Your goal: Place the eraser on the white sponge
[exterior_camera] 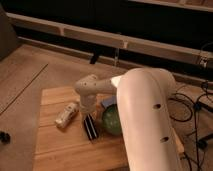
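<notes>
I see gripper low over wooden desk, fingers closed on black striped rectangular eraser beside green bowl.

Thick cream-white arm, smooth rounded shell, small dark holes along its side, domed joint dotted with tiny screws, short pale wrist, gripper at its lower tip, closed

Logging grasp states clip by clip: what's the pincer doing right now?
Pincer: closed, down at the far end of the eraser, beside the green bowl; whether it actually grips the eraser cannot be told.
</notes>
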You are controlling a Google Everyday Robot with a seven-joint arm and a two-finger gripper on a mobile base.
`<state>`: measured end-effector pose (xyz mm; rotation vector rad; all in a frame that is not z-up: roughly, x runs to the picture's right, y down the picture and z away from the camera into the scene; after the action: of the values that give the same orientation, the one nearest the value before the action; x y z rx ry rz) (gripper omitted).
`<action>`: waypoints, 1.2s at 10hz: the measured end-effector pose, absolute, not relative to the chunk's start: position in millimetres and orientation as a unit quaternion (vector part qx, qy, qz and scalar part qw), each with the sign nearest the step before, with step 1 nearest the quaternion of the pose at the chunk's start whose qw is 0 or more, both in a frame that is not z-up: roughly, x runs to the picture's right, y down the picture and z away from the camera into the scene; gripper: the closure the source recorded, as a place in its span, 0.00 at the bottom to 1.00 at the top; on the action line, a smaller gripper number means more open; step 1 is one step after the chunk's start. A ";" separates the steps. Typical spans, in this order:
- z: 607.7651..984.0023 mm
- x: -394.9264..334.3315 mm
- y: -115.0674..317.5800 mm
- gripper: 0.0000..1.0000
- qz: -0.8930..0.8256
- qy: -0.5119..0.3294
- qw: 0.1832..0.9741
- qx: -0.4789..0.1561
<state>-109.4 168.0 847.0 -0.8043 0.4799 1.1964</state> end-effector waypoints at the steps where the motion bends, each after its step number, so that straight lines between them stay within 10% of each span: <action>1: 835.5 -117.2 146.9 1.00 0.540 0.210 0.737 -0.349; 7: 745.5 -147.6 37.2 1.00 0.519 0.186 0.798 -0.244; 12: 746.1 -50.2 -8.0 1.00 0.615 0.236 0.722 -0.210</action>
<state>-50.2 -8.0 746.1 -0.4631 0.5203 1.3588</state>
